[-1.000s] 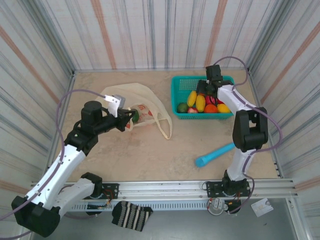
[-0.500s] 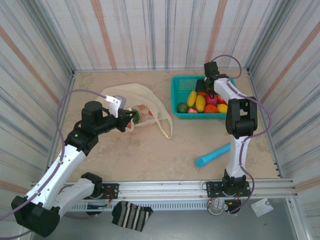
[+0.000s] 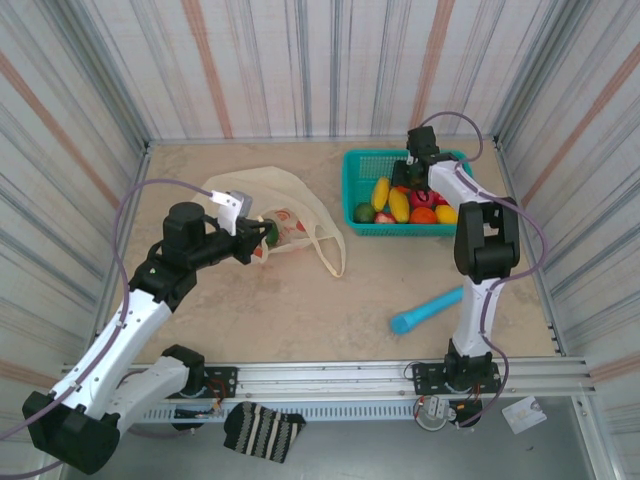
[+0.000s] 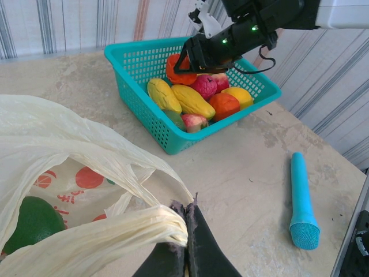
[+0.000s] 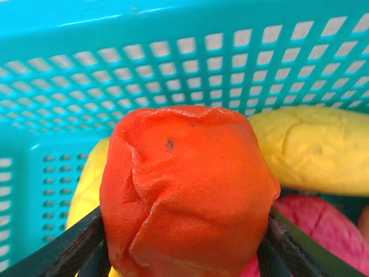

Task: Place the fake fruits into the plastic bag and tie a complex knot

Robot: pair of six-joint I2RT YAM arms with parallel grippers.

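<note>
left gripper point(image 4: 185, 214), bottom centre of the left wrist view, is pressed together on a bunched strip of the plastic bag point(image 4: 63, 144) rim, holding the mouth up. a green fruit point(image 4: 31, 222) lies inside, lower left. top view puts the bag left of centre and the basket point(image 3: 348, 190) upper right. right gripper point(image 4: 199, 53) hangs over the basket's back end w/ jaws either side of an orange fruit point(image 5: 184, 190). the pads look to be touching its flanks, so it's pinching it. the other fake fruits point(image 4: 193, 101) lie packed in the basket. a blue stick point(image 4: 302, 202) lies apart on the table, lower right.

risks: the orange fruit is glossy and wide for the jaws, so on a lift it could squirt out and drop back or roll onto the table. the thin film could also slip from the left pinch. then the mouth sags and a fruit lands on the bag, not in it.

views: right wrist cam shows the finger contact and the fruit's creased skin, which the top cam can't resolve. top cam gives the gap btwn bag and basket. left wrist cam shows the pinch itself and the bag's inside.
</note>
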